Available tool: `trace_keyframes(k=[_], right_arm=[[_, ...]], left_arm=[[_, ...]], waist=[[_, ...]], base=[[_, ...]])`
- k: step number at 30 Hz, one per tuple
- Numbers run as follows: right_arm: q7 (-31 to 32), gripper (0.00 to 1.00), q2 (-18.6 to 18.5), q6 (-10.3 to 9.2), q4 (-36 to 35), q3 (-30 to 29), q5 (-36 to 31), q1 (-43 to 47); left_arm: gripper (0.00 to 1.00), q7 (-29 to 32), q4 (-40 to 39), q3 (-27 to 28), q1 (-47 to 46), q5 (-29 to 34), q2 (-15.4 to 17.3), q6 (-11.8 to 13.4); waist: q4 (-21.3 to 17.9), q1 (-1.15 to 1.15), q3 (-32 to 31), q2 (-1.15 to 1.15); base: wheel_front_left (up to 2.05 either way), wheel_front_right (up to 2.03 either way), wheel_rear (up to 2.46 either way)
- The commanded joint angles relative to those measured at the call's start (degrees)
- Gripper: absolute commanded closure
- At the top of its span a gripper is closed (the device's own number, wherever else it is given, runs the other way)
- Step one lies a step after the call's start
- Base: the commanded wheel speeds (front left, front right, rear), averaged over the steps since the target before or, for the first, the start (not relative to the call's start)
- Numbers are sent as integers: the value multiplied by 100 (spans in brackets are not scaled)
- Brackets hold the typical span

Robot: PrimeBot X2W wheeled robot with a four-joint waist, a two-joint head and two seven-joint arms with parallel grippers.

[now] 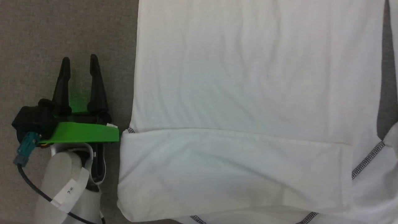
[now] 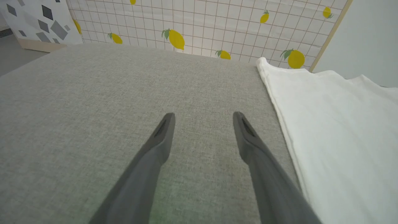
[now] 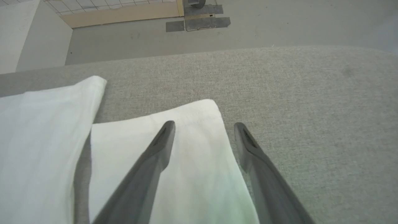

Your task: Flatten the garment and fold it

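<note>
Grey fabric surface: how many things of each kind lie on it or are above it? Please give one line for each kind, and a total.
White thin-fabric long-sleeved garment with dark grey zigzag stitching: 1
Dark two-fingered grippers, both open: 2 (left gripper, right gripper)
Total: 3

One garment [image 1: 248, 77], two hands [image 1: 80, 58] [image 3: 204, 124]

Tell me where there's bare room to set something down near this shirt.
Free: the grey surface left of the shirt, around the open left gripper up to the lemon wall; also right of the right gripper. Crowded: the middle, under cloth.
</note>
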Motion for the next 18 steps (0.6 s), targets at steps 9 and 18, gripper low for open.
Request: trace_keyframes(k=[9, 18], right_arm=[[915, 100, 117, -8, -225, -436, -340, -59], [-76, 100, -118, -8, -808, -410, -148, 833]], left_arm=[[0, -21, -87, 453, -86, 408, -303, -380], [0, -21, 77, 681, 159, 631, -391, -531]], waist=[[163, -1, 327, 0], [-169, -1, -458, 0]], base=[[0, 0, 0], [0, 0, 0]])
